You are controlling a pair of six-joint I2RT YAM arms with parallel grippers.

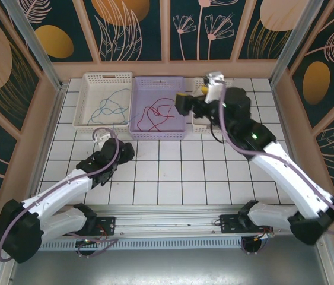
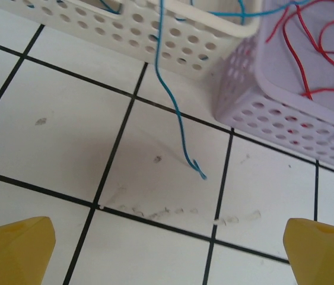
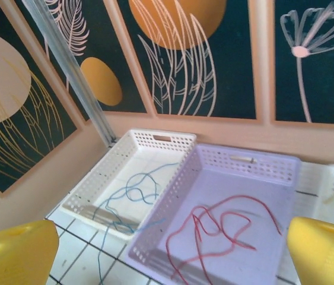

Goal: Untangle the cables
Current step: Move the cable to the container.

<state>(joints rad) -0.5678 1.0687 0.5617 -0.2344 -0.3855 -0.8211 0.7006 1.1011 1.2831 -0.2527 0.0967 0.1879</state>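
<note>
Along the far edge, kept apart by colour: blue cable (image 2: 178, 119) in white basket (image 1: 107, 75), tail trailing onto table (image 2: 48, 130); red cable (image 1: 155, 114) in lilac basket (image 1: 158, 135). Left gripper (image 2: 167, 249), right gripper (image 3: 167, 249): spread, empty.

Illumination is bright, even and diffuse; shadows on the table (image 1: 172, 172) are soft and faint. In both wrist views the yellow fingertips (image 2: 12, 252) (bottom corners) are out of focus.
</note>
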